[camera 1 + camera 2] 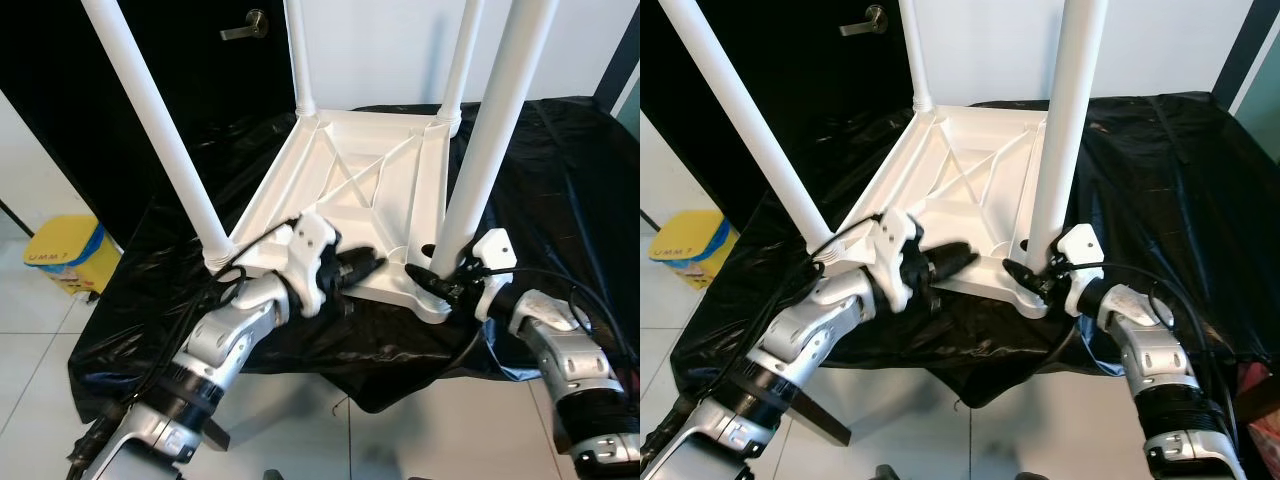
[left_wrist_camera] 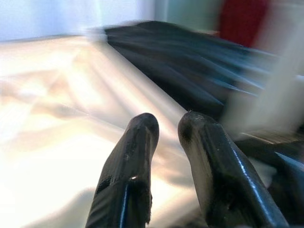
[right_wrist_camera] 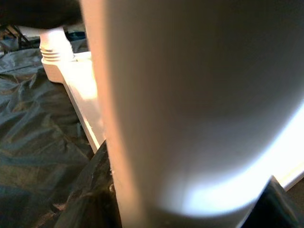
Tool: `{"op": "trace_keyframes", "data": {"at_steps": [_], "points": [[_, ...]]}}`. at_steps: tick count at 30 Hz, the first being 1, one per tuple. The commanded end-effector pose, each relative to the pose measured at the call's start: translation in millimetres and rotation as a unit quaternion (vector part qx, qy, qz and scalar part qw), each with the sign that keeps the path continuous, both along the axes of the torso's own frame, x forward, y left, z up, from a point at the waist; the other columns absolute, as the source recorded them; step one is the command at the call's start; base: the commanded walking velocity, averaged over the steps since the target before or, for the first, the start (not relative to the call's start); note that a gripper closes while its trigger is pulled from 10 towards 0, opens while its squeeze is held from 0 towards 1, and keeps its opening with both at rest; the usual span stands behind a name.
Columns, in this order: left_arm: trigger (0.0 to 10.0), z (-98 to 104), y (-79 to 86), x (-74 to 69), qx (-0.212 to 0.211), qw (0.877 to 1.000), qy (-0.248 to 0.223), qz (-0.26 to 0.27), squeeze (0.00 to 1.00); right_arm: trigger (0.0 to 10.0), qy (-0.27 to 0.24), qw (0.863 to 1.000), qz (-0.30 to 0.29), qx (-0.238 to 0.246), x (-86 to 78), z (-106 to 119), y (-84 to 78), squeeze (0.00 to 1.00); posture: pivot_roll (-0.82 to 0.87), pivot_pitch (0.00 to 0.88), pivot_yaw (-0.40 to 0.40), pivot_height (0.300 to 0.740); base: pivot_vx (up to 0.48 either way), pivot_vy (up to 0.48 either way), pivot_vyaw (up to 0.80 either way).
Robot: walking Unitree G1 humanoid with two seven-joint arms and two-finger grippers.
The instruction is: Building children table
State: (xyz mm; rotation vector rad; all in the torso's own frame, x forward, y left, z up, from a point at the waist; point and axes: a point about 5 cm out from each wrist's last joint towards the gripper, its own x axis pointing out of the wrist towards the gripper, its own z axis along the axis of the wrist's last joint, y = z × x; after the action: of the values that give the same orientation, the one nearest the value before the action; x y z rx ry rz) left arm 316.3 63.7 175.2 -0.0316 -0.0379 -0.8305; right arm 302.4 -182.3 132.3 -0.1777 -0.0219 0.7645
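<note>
Two silver, jointed arms with black bands near the elbows. White housings at each wrist, looped with thin black cables. Left gripper (image 1: 372, 264) and right gripper (image 1: 437, 283) each tipped with long, glossy black fingers (image 2: 128, 175), rounded at the ends.

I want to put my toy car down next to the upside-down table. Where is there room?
The black sheet is bare on the robot's right of the white tabletop. The ribbed middle between the four legs is open too. The near edge is crowded: the left gripper lies there, and the right gripper is at the near-right leg.
</note>
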Motion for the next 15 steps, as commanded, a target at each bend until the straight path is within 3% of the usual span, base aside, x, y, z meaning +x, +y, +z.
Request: {"op": "trace_keyframes", "data": {"at_steps": [1,2,6,10,15], "points": [[10.0,-1,12.2,10.5,0.0,0.998,0.0,0.066,0.0,10.0,0.029,1.0,0.009,-0.002,-4.7,-12,3.8,0.0,-0.19,0.019,0.054,0.74,0.0,0.0,0.0],[10.0,0,15.2,14.6,-0.002,0.996,-0.001,0.091,0.0,10.0,0.03,1.0,0.009,-0.002,-4.9,-13,3.7,0.0,-0.19,0.018,0.055,0.74,0.0,0.0,0.0],[10.0,0,16.6,17.2,-0.003,0.994,-0.002,0.105,0.0,10.0,0.03,1.0,0.008,-0.002,-5.0,-13,3.6,0.0,-0.19,0.018,0.055,0.74,0.0,0.0,0.0],[10.0,1,24.7,29.8,-0.039,0.98,0.014,0.195,0.0,10.0,0.028,1.0,0.004,0.0,-5.0,-13,4.3,0.0,-0.19,0.012,0.059,0.74,0.0,0.0,0.0],[10.0,1,28.0,33.0,-0.051,0.973,0.022,0.225,0.0,10.0,0.028,1.0,0.003,0.0,-5.4,-13,4.8,0.0,-0.2,0.009,0.06,0.74,0.0,0.0,0.0]]}}
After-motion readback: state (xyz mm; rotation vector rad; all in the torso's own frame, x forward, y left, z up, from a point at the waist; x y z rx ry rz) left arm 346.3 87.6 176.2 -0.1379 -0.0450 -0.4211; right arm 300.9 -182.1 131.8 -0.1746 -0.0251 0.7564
